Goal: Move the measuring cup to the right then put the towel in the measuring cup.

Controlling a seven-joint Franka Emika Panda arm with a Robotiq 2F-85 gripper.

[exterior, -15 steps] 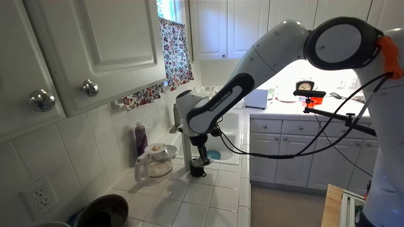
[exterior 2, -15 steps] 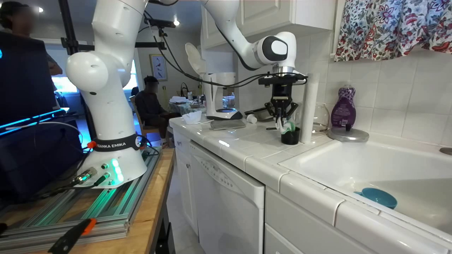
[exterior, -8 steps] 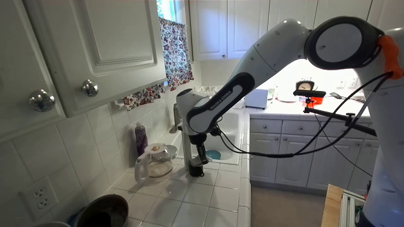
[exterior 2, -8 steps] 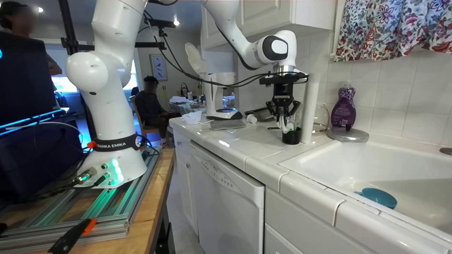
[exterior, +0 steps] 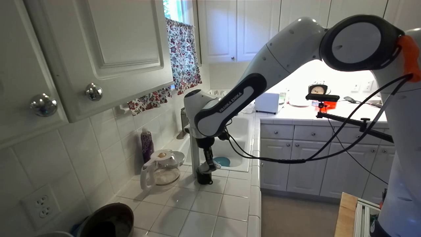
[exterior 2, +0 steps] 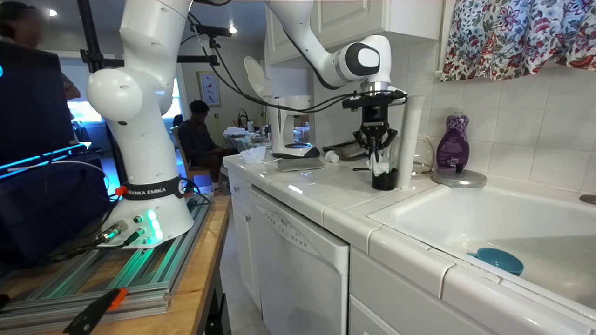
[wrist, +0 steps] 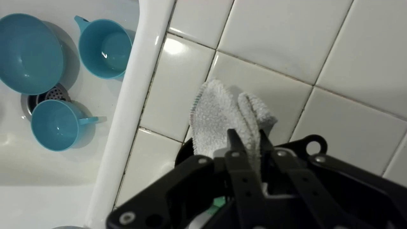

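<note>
A black measuring cup [exterior: 204, 178] stands upright on the tiled counter near the sink, also in the exterior view [exterior 2: 384, 180]. In the wrist view its ring-ended handle [wrist: 300, 144] points right; most of the cup is hidden by the jaws and towel. A small whitish towel [wrist: 213, 117] hangs from my gripper [wrist: 248, 131], a fold of it between the fingertips. In both exterior views the towel [exterior 2: 379, 164] [exterior: 207, 169] is right at the cup's mouth, under the gripper [exterior 2: 375, 151]. How much lies inside the cup is hidden.
A white upright post [exterior 2: 409, 142] stands close beside the cup. A glass coffee pot [exterior: 167, 172], a purple bottle [exterior 2: 454, 142] and a metal lid [exterior 2: 458, 177] are near the wall. The sink [wrist: 127, 92] holds teal cups [wrist: 105, 47] and a bowl [wrist: 30, 54].
The gripper and arm have risen slightly. The towel's green part, visible earlier in an exterior view, no longer shows there. The cup shifted slightly toward the post, then stayed still.
</note>
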